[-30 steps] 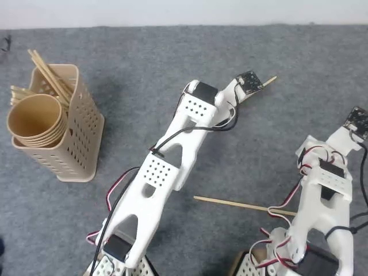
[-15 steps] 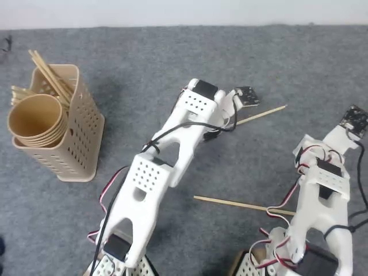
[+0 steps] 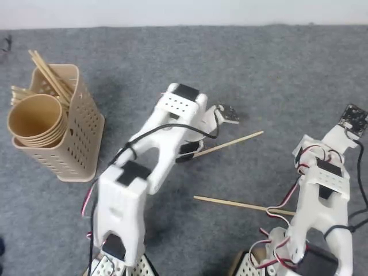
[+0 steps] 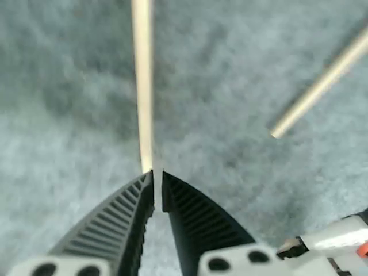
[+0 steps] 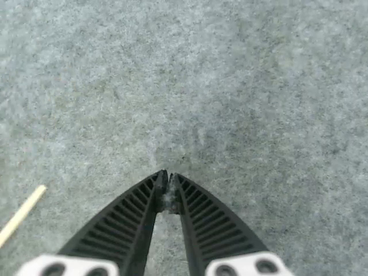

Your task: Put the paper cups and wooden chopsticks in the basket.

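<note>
A beige perforated basket (image 3: 80, 138) stands at the far left, holding stacked paper cups (image 3: 35, 119) and several wooden chopsticks (image 3: 49, 75). My left gripper (image 4: 153, 174) is shut on one end of a chopstick (image 4: 142, 86). From above, the gripper (image 3: 185, 155) is mid-table and its chopstick (image 3: 230, 142) points right and away. A second chopstick (image 3: 244, 205) lies flat on the carpet between the arms, and it is the loose chopstick (image 4: 322, 86) on the near side of the left gripper. My right gripper (image 5: 168, 179) is shut on nothing, low over bare carpet, with a chopstick tip (image 5: 20, 215) off to one side.
Grey carpet (image 3: 287, 69) covers the whole table. The right arm (image 3: 325, 190) stands folded at the right edge. A pale wall strip runs along the far edge. Open carpet lies between the left arm and the basket.
The left arm has drawn back and swung toward the basket side, carrying its chopstick nearer and to the left. The right arm and the lying chopstick have stayed put.
</note>
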You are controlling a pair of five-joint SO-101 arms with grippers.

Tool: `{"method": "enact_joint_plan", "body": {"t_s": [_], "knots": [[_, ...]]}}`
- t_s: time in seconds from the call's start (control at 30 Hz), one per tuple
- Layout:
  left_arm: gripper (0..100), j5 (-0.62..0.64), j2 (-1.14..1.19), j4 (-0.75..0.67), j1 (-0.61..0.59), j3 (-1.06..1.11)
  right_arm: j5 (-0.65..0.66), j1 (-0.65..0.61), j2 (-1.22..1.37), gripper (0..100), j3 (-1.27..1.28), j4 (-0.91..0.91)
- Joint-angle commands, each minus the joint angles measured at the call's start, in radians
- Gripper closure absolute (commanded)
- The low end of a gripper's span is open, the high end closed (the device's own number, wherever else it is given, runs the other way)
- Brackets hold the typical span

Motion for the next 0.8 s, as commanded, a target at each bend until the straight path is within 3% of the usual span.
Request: {"method": "enact_joint_plan", "body": {"t_s": [0.0, 0.1, 0.33, 0.57, 0.77], "knots": [[98, 0.011, -0.204, 0.017, -0.011, 0.021, 0.015, -0.004, -0.035, 99.1, -0.015, -0.016], [97, 0.064, -0.262, -0.041, -0.011, 0.027, 0.015, -0.001, -0.035, 99.1, -0.015, -0.016], [79, 0.178, -0.265, -0.192, -0.002, 0.068, 0.015, -0.001, -0.035, 99.1, -0.015, -0.016], [79, 0.181, -0.264, -0.459, 0.106, 0.24, 0.015, -0.001, -0.035, 99.1, -0.015, -0.016], [79, 0.184, -0.201, -0.542, 0.173, 0.269, 0.015, -0.004, -0.035, 99.1, -0.015, -0.016]]}}
